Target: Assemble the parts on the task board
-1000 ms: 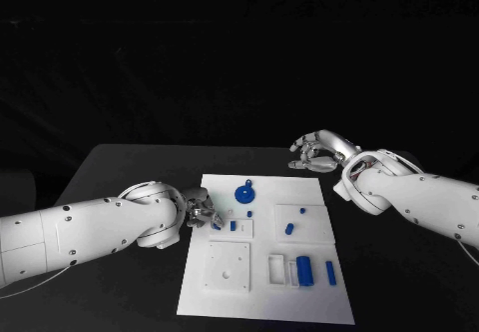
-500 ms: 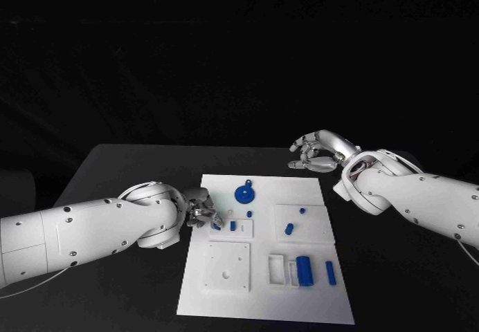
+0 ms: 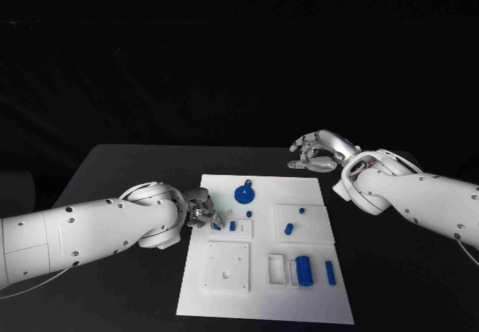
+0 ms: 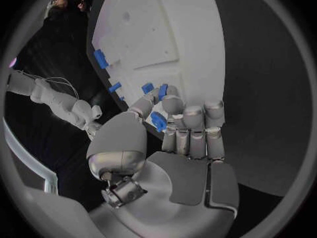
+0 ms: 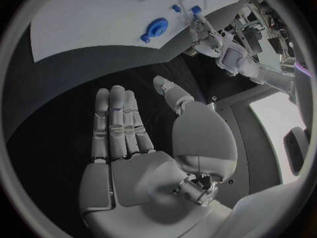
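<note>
Basically nothing big has moved over the last second: we see the left hand (image 3: 203, 211) still at the left edge of the white board (image 3: 261, 306), shifted only a touch, and the right hand unchanged.

Nearest to us on the board lie a square white block (image 3: 228, 266), a white frame piece (image 3: 277, 269), a thick blue cylinder (image 3: 304, 270) and a thin blue pin (image 3: 330, 272), none touched. A bit further, a small blue peg (image 3: 288, 229) lies on a raised white plate, with a tiny blue stud (image 3: 302, 208) beyond it.

At the board's left edge, our left hand has its fingers curled in, pinching a small blue part (image 4: 158, 121) between thumb and fingers; the left wrist view shows it clearly in the grip. Just beside the fingertips another short blue piece (image 3: 232, 225) stands on the board. We judge the held part is being lined up over its seat here, so the small drift reads as fine positioning, not a placement yet.

Further back sits the blue round wheel (image 3: 243, 193), untouched.

Farthest, the right hand (image 3: 318, 155) hovers over the dark worktop (image 3: 120, 166) beyond the board's far right corner, fingers loosely spread, holding nothing. We take it as idle and waiting.
</note>
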`<action>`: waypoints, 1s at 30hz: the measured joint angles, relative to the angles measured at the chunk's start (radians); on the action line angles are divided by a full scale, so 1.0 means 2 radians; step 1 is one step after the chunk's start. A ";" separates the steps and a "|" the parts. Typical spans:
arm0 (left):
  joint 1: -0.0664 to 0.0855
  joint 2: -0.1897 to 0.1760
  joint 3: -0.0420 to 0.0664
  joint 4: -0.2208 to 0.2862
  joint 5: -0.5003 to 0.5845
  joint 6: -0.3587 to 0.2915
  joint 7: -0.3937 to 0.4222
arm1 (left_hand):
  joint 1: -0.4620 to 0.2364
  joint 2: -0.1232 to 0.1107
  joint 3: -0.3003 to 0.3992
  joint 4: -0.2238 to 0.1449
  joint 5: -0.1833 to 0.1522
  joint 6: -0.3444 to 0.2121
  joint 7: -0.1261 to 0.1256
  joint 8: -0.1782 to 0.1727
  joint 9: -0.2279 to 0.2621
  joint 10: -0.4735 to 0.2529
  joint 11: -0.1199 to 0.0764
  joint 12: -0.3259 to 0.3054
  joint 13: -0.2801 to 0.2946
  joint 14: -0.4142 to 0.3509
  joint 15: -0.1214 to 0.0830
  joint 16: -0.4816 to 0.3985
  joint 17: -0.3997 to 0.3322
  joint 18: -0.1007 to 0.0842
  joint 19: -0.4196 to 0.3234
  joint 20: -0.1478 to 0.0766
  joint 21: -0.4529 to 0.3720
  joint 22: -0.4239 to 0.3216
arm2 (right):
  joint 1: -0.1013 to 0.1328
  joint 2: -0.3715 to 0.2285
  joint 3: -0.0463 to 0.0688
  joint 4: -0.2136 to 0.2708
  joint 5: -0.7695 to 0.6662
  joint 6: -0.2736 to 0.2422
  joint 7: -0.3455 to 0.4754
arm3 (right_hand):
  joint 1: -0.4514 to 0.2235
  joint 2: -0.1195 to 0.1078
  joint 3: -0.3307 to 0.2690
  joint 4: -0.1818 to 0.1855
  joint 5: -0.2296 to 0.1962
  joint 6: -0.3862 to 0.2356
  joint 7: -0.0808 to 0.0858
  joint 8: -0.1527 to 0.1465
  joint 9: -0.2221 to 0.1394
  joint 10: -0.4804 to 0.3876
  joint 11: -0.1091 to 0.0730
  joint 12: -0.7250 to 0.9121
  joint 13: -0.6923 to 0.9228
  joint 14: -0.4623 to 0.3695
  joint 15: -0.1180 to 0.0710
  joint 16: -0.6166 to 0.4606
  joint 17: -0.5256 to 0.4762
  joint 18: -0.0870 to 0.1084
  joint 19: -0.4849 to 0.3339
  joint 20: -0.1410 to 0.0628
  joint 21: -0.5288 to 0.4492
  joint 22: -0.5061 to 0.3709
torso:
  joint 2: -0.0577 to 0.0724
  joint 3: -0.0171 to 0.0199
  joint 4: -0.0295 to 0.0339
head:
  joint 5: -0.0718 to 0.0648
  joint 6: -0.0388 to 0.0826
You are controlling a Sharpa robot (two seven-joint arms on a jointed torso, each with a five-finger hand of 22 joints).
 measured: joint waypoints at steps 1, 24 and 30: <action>0.000 0.000 0.000 0.000 0.000 0.000 0.000 | 0.000 0.000 0.000 0.000 -0.001 0.000 0.000 0.002 0.000 0.000 0.000 0.000 0.000 0.000 0.000 0.000 0.000 0.000 0.000 0.000 0.000 0.000 | 0.000 0.000 0.000 0.000 0.000 0.000 0.000 | 0.000 0.000 0.000 0.000 0.001 0.000 0.000 0.000 0.000 0.000 0.000 0.000 0.000 0.000 0.000 0.000 0.000 0.000 0.000 0.000 0.000 0.000 | 0.000 0.0000 0.0000 | 0.000 0.000; -0.002 0.000 -0.001 -0.003 -0.005 0.002 -0.002 | -0.004 -0.031 -0.004 0.025 -0.117 0.017 -0.021 0.038 -0.007 0.015 -0.016 0.002 0.001 0.019 -0.022 0.002 0.000 0.008 0.000 0.000 0.000 0.000 | 0.000 0.000 0.000 0.000 0.001 0.000 0.000 | 0.000 0.000 0.000 0.003 0.004 -0.001 0.001 0.000 0.000 0.000 0.000 0.002 -0.003 0.000 0.000 0.000 0.000 -0.002 0.000 0.000 0.000 0.001 | 0.000 -0.0001 0.0000 | -0.001 -0.001; -0.002 0.001 -0.001 -0.004 -0.005 0.003 -0.003 | -0.009 -0.042 -0.003 0.037 -0.120 0.019 -0.024 0.039 -0.009 0.014 -0.015 0.002 0.001 0.014 -0.027 0.002 0.000 0.008 0.000 0.000 0.000 0.000 | 0.000 0.000 0.000 0.000 0.001 0.000 0.000 | 0.000 0.000 0.000 0.003 0.004 -0.002 0.001 0.000 0.000 0.000 0.000 0.002 -0.003 0.000 0.000 -0.002 0.000 -0.003 0.000 0.000 0.000 0.001 | 0.000 -0.0001 0.0003 | -0.001 -0.001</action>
